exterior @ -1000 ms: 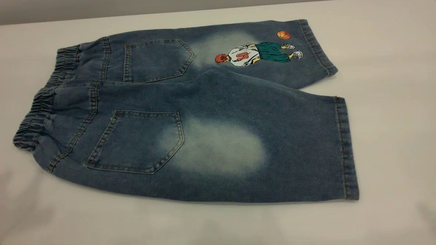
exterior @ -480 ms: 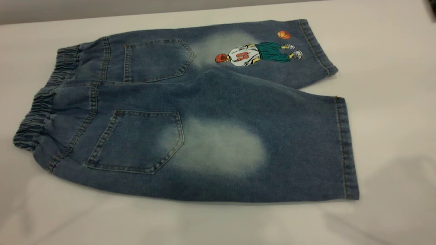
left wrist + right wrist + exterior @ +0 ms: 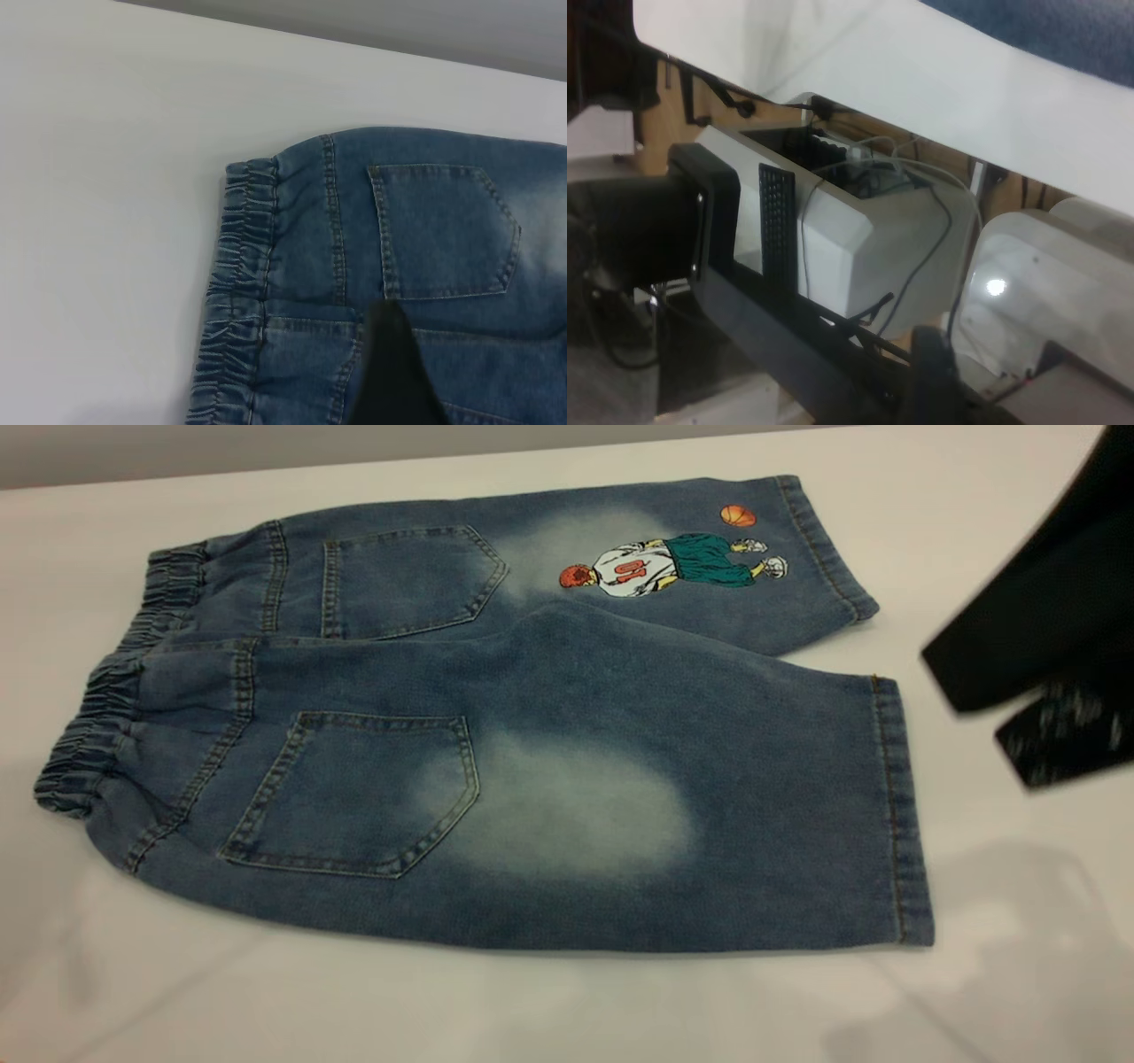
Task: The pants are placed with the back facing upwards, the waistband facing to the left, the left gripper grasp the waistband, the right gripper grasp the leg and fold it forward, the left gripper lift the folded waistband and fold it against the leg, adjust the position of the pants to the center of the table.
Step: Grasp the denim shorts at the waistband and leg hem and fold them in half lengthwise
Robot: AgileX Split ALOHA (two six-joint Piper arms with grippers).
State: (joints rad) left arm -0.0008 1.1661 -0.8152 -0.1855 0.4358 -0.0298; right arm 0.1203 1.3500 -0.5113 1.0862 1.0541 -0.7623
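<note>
Denim shorts (image 3: pixel 496 717) lie flat and unfolded on the white counter (image 3: pixel 974 496); no fold begun. Right pincer (image 3: pixel 1050 664) hovers near the hem, its opening unclear; left pincer (image 3: pixel 394 372) above the waistband (image 3: pixel 235 292), likewise unclear.

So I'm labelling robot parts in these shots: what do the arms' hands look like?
The right hand shows as black, wedge-shaped blocks, the lower one flecked with pale marks. The left hand shows only one dark, tapering finger above the pants. No cables or labels are visible on either.

Black right gripper (image 3: pixel 1050 646), wedge-shaped jaws, dark left gripper (image 3: pixel 394 376)
</note>
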